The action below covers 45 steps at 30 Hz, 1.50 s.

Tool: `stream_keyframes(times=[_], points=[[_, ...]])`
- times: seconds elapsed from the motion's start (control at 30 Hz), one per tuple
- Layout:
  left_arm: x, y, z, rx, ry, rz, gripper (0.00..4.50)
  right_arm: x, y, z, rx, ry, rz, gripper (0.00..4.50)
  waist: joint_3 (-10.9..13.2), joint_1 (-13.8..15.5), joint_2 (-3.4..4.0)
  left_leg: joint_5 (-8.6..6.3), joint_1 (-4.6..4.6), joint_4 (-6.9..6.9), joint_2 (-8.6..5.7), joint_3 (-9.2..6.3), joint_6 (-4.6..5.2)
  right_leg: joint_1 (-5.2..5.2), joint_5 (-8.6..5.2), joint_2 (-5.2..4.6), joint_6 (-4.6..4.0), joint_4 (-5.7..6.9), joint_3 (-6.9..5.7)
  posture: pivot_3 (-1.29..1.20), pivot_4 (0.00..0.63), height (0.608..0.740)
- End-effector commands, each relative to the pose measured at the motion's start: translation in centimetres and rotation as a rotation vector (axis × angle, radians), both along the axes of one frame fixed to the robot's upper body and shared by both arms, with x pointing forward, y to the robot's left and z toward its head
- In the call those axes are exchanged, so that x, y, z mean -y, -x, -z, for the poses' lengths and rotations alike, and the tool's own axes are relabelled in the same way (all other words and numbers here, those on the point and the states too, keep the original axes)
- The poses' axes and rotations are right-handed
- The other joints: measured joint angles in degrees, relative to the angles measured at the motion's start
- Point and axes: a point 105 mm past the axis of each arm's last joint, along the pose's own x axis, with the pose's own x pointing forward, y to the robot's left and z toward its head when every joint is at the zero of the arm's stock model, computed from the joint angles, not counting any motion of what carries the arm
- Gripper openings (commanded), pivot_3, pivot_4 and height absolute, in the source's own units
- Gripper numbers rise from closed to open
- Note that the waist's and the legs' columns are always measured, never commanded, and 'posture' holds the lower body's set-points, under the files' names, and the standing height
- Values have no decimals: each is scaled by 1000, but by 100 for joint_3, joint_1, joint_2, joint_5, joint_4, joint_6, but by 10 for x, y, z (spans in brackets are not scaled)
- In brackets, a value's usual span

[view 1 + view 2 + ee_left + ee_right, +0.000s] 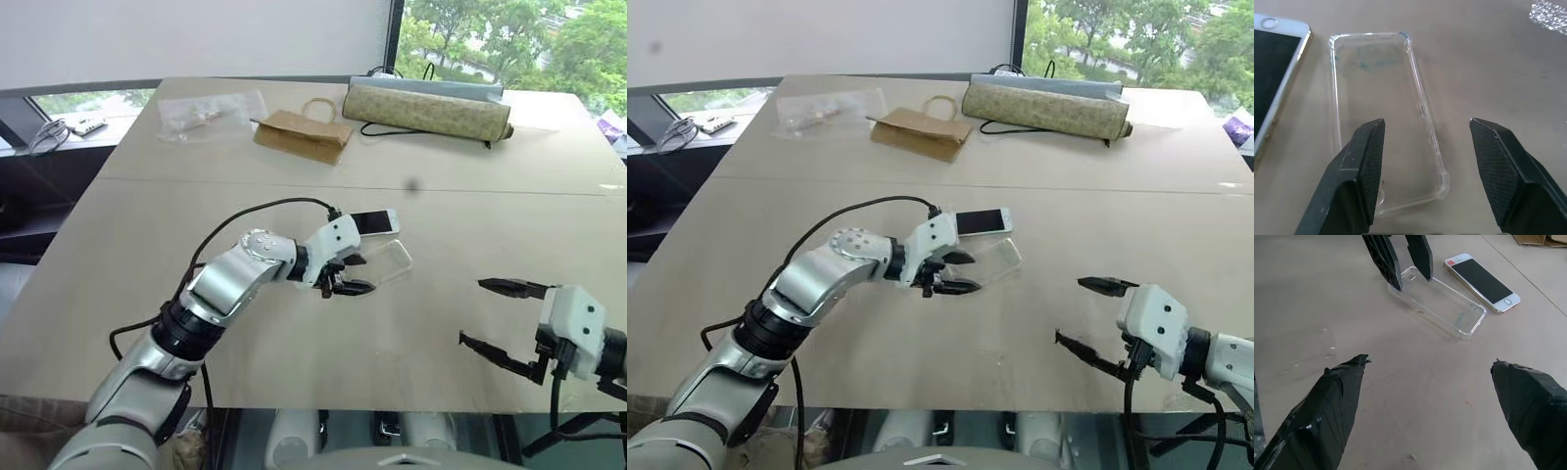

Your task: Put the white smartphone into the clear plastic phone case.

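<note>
Phone and case lie side by side on the pale wooden table, near its middle. The white smartphone rests flat, black screen up, its long edge just beside the clear plastic phone case, and the two lie at an angle with a thin wedge of tabletop between them. The case lies open side up and holds nothing.

The left gripper reaches in from the robot's left and hangs over one end of the case. In the left wrist view its two black fingers stand apart, one over the case and the other over the bare table beyond the case's rim; they clasp nothing.

The right gripper hovers well apart from both things, nearer the table's front edge, its fingers spread wide and empty.

At the far side of the table lie a crinkled clear plastic bag, a brown paper bag and a long rolled mat with a black cable beside it.
</note>
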Motion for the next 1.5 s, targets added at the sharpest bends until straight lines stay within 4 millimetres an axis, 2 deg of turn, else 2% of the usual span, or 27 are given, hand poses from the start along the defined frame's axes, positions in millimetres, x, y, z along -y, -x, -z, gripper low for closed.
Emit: stream_keyframes(times=[0.03,0.07,0.1,0.13,0.2,0.23,0.27,0.3,0.5,0.6,0.73,1.0,1.13,1.23,1.27,1.3,1.4,1.5], points=[[4,-2,1,25,-30,45,2800,-4,2,-11,64,9,-4,4500,0,2,0,0,0,0,0,-2,0,0,0,1,0,0,-1,0,150,740],[4,-2,4,18,-43,60,2800,-4,3,-11,64,9,-3,4500,-1,7,-1,0,0,0,0,-3,0,0,0,1,0,0,-2,0,150,740],[3,-2,8,15,-64,75,2309,-5,3,-11,65,9,-1,4500,-1,10,-1,0,0,1,3,-4,0,0,0,1,0,0,-3,0,150,740],[2,-2,12,14,-83,88,2075,-5,4,-12,67,9,1,4500,-2,12,0,0,0,2,2,-4,0,1,0,1,0,0,-3,0,150,740],[0,-3,15,10,-106,106,1149,-5,4,-12,68,9,6,4500,-8,13,-1,0,0,2,0,-6,0,2,0,0,0,0,-3,0,150,740],[-1,-4,16,10,-114,117,839,-6,5,-12,69,9,7,4500,-9,12,-1,0,0,2,1,-5,0,3,0,0,0,-1,-3,0,150,740],[-3,-4,16,11,-120,129,249,-6,5,-12,69,8,9,4500,-10,12,-1,0,0,2,2,-5,0,3,0,-1,0,-1,-2,0,150,740],[-6,-5,16,13,-128,144,47,-7,5,-12,71,8,11,4500,-11,12,0,0,0,2,2,-5,0,3,0,-1,0,-1,-2,0,150,740],[-26,-7,11,31,-162,275,47,-10,3,-12,75,0,13,4500,-16,-14,1,0,11,3,3,-15,1,14,-1,7,-2,1,-1,0,150,740],[-34,-14,9,40,-183,277,47,-10,2,-12,74,-3,12,4500,-17,-6,1,0,10,3,3,-20,0,14,-1,11,-3,0,-2,0,150,740],[-36,-18,6,40,-176,256,47,-10,0,-12,76,-3,11,4500,-18,-8,1,0,7,4,3,-21,1,14,-1,9,-2,-2,-2,0,150,740],[-37,-5,5,14,-167,267,47,-11,-11,-13,78,-17,20,4500,-18,-12,1,0,8,3,4,-24,1,14,-1,11,-2,0,0,0,150,740],[-35,2,-3,3,-111,258,1016,-12,-21,-17,58,-36,26,4500,-18,-23,2,0,8,4,4,-26,1,13,-1,12,-1,-1,2,0,150,740],[-35,1,-13,31,-54,227,2360,-11,-31,-15,26,-27,53,4500,-18,-5,1,0,5,4,3,-34,1,13,-1,11,-2,-1,-1,0,150,740],[-36,2,-18,36,-30,214,2677,-11,-36,-14,8,-36,62,4500,-18,-4,1,0,4,4,3,-35,0,13,-1,11,-2,-2,-3,0,150,740],[-37,3,-20,38,-15,206,3235,-11,-39,-14,-5,-44,67,4500,-18,-4,2,0,3,5,3,-35,1,13,-1,10,-2,-1,-2,0,150,740],[-39,10,-37,59,96,166,4483,-15,-57,-17,-22,-43,47,4500,-17,-17,2,0,3,6,3,-35,1,13,0,8,-2,-3,-1,0,150,740],[-46,15,-47,44,205,88,4483,-28,-70,-23,-19,-43,-34,4500,-17,-40,3,0,5,6,3,-34,0,11,0,9,-1,-2,7,0,150,740]])
